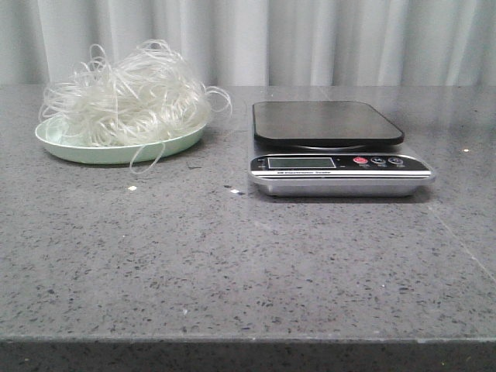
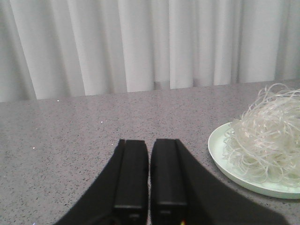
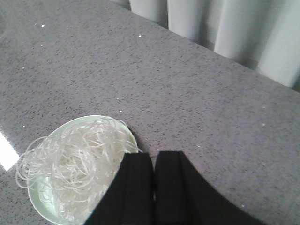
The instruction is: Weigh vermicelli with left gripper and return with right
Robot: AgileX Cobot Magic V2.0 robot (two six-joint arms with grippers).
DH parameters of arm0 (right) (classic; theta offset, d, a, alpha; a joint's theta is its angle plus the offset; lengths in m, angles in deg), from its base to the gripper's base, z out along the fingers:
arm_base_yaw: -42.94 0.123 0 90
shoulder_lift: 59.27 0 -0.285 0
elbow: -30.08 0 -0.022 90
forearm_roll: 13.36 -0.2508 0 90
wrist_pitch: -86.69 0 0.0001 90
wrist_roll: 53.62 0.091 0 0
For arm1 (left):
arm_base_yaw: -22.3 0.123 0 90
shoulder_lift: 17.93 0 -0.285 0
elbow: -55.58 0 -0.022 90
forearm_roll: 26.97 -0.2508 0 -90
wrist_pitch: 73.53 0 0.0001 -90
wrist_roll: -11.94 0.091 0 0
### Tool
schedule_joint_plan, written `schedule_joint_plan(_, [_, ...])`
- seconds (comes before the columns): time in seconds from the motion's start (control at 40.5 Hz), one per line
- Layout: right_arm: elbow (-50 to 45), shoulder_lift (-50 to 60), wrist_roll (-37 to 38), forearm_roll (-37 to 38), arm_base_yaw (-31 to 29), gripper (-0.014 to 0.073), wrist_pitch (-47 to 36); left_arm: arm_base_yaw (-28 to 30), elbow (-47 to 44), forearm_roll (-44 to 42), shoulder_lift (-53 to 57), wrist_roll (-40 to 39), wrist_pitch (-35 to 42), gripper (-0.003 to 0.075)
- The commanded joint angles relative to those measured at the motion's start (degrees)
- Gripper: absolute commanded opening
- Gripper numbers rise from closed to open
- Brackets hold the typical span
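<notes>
The vermicelli (image 1: 128, 97) sits heaped on a pale green plate (image 1: 93, 151), left of the kitchen scale (image 1: 337, 147). The left end effector (image 2: 149, 173) and right end effector (image 3: 153, 183) are both nearly closed and empty.

You face a grey speckled stone table (image 1: 232, 263). A pale green plate (image 1: 116, 149) rests on it at rear left. A digital kitchen scale (image 1: 337, 151) rests at rear right, well apart from the plate.

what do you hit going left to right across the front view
pale green plate heaped with the vermicelli → bare grey countertop → kitchen scale with its dark platform
</notes>
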Motion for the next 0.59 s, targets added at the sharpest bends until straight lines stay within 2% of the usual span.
schedule_joint_plan(0.0, [-1.6, 5.7, 0.3, -1.5, -2.3, 0.0153, -3.2, -0.5, 1.6, 0.6, -0.2, -0.5, 4.5, 0.0137])
schedule_joint_plan(0.197, [-16.9, 13.7, 0.3, 1.1, -4.5, 0.0153, -12.0, -0.5, 1.6, 0.6, -0.2, -0.5, 4.7, 0.0137])
schedule_joint_plan(0.567, [-56.4, 36.9, 0.3, 5.1, -5.2, 0.0153, -40.0, -0.5, 1.6, 0.6, -0.2, -0.5, 4.7, 0.0137])
